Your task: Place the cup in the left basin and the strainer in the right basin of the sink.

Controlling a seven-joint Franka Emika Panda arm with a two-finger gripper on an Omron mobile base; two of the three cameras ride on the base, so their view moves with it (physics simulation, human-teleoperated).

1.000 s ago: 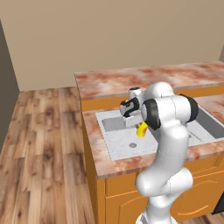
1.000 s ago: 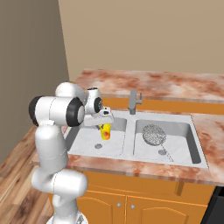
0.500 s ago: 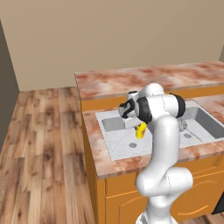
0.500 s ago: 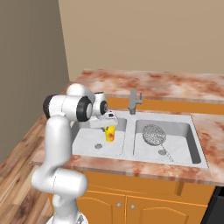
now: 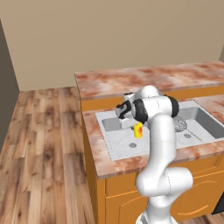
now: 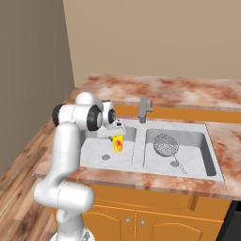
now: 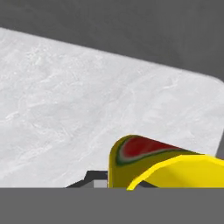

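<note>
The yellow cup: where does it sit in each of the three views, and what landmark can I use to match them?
Left base view: the cup hangs at picture centre, under the gripper, over the left basin.
Right base view: left of centre, over the same basin, left of the faucet.
Hand view: bottom right, close up, red mark showing, pale basin floor behind.
Shared landmark: the left basin's drain hole, just below the cup in both base views.

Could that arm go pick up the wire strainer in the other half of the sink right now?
Probably not yet: its fingers are shut on the yellow cup over the left basin. Otherwise the strainer lies uncovered in the right basin.
</note>
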